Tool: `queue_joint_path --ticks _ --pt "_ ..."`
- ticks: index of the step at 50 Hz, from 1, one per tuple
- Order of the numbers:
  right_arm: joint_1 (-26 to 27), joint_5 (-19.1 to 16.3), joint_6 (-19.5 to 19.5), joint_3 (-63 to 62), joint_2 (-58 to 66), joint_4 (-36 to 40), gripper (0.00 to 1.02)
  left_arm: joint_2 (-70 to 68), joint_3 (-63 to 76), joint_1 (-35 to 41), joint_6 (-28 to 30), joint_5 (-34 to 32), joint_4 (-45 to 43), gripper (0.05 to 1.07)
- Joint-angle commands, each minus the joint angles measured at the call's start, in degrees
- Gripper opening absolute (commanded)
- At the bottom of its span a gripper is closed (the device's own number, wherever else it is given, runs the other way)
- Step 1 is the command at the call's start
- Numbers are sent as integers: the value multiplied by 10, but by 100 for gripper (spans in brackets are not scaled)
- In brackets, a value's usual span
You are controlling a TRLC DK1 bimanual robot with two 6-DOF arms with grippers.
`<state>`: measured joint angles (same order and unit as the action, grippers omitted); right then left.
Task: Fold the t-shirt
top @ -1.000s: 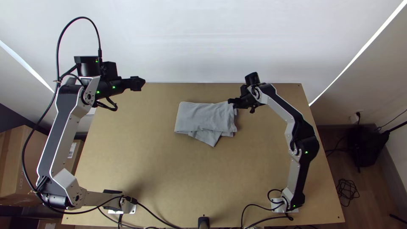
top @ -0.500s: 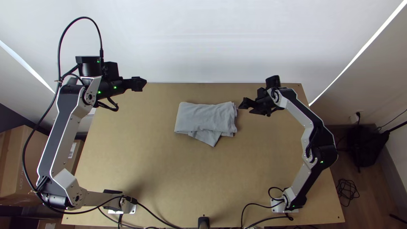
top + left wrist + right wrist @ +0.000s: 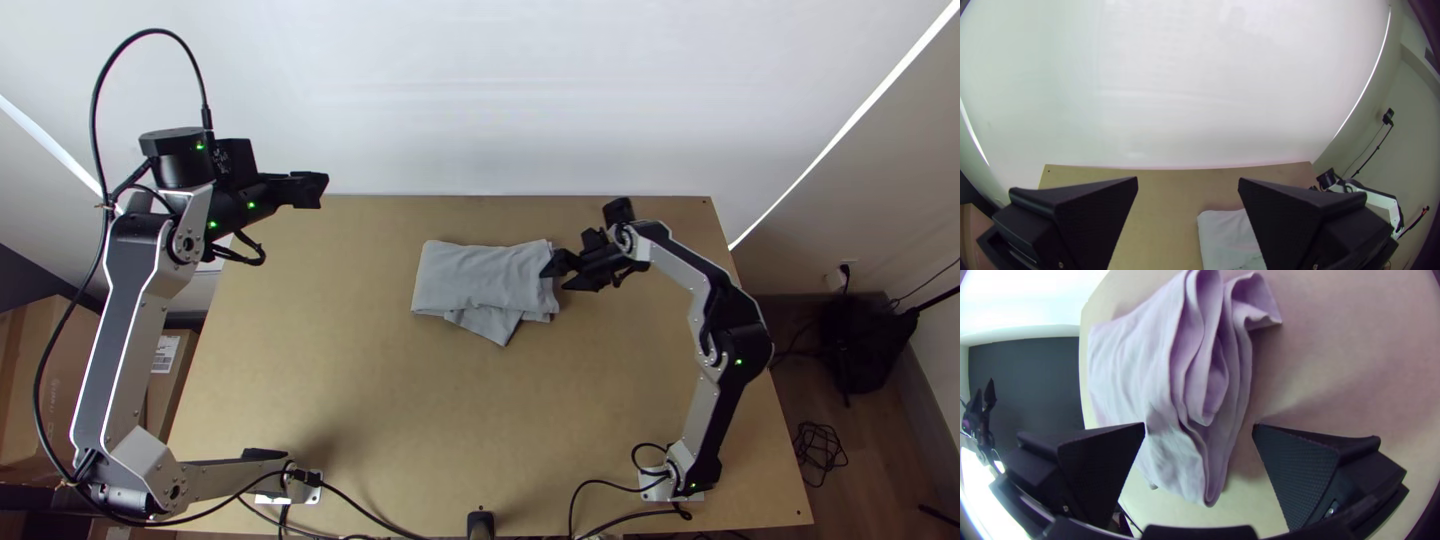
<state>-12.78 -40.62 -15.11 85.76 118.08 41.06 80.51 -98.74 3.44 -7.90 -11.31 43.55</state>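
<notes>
The grey t-shirt lies folded in layers near the table's far side, a corner sticking out toward the near edge. My right gripper is at the shirt's right end in the top view. In the right wrist view my right gripper stands open, with the layered edge of the shirt between and beyond its fingers; I cannot tell if they touch. My left gripper is over the table's far left corner, away from the cloth. The left wrist view has my left gripper open with nothing held, part of the shirt beyond it.
The wooden table has bare surface around the cloth. A white wall rises behind its far edge. Cardboard boxes stand left of the table, and cables run along its near edge.
The right gripper drew back to the right from the shirt, then came back to its right end, slightly nearer the table's near edge. The left gripper shifted slightly left. The shirt looks unmoved.
</notes>
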Motion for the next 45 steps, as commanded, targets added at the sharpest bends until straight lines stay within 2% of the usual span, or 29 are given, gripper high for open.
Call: queue_joint_path --ticks 1,8,12,14,20,21,30,45 --pt "-23 -9 6 17 30 -5 99 -17 4 -11 5 1 -6 102" --pt "-51 -3 1 46 59 -5 98 -23 5 -21 10 1 -4 102" --pt "-62 3 -1 55 72 -8 82 -25 5 -27 11 1 -4 102" --pt "-65 12 -9 56 76 -19 68 -26 4 -27 11 1 -4 102" --pt "-51 19 -18 54 76 -52 7 -28 4 -27 11 1 -4 102" --pt "-46 20 -18 55 76 -55 1 -28 4 -27 11 1 -4 102" --pt "21 28 -25 65 70 -68 2 -30 8 -28 10 1 -3 102" --pt "185 31 -25 76 54 -80 2 -31 9 -27 10 1 -6 102"
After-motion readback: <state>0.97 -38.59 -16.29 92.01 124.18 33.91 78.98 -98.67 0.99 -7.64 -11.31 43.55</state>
